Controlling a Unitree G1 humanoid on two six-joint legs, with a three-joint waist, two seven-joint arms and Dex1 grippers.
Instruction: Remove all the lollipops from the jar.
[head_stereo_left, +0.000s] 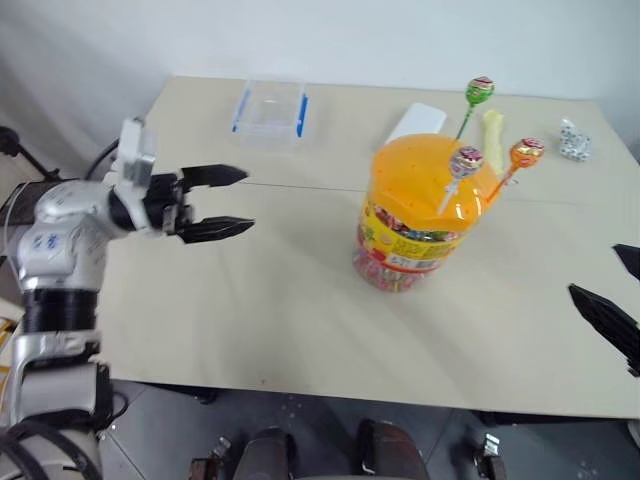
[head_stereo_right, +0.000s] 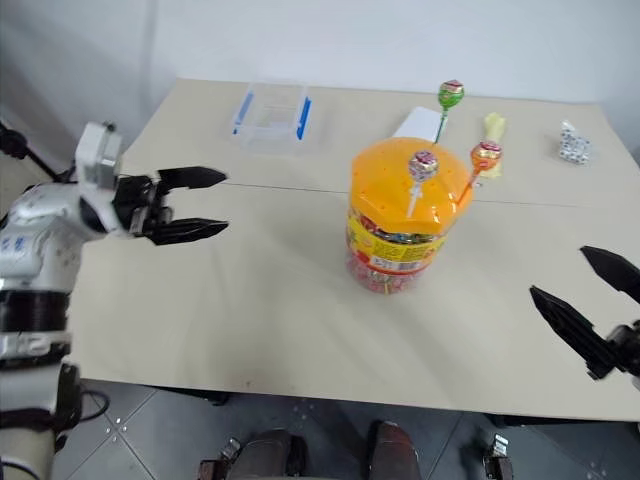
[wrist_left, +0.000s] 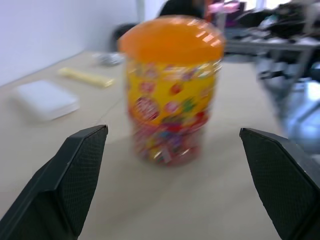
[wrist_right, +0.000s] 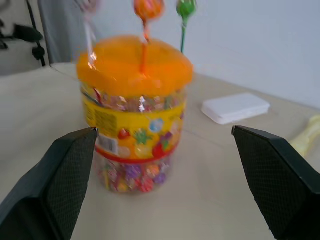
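Note:
The jar (head_stereo_left: 412, 225), a clear tub with an orange domed lid and a yellow-red label, stands upright on the table right of centre. Three lollipops stick up from the lid: a pink-purple one (head_stereo_left: 466, 161) on a white stick, a green one (head_stereo_left: 480, 90) at the back, and an orange one (head_stereo_left: 526, 152) on the right. My left gripper (head_stereo_left: 247, 200) hangs open to the left of the jar, pointing at it across a clear gap. Open too, my right gripper (head_stereo_right: 558, 272) is low at the right, well apart from the jar (wrist_right: 132, 110).
A clear box with blue clips (head_stereo_left: 270, 110) lies at the back left. Behind the jar are a flat white box (head_stereo_left: 417, 122) and a pale yellow elongated object (head_stereo_left: 493, 128). A small white patterned object (head_stereo_left: 574, 142) sits far right. The table's front edge (head_stereo_left: 330, 395) runs near me.

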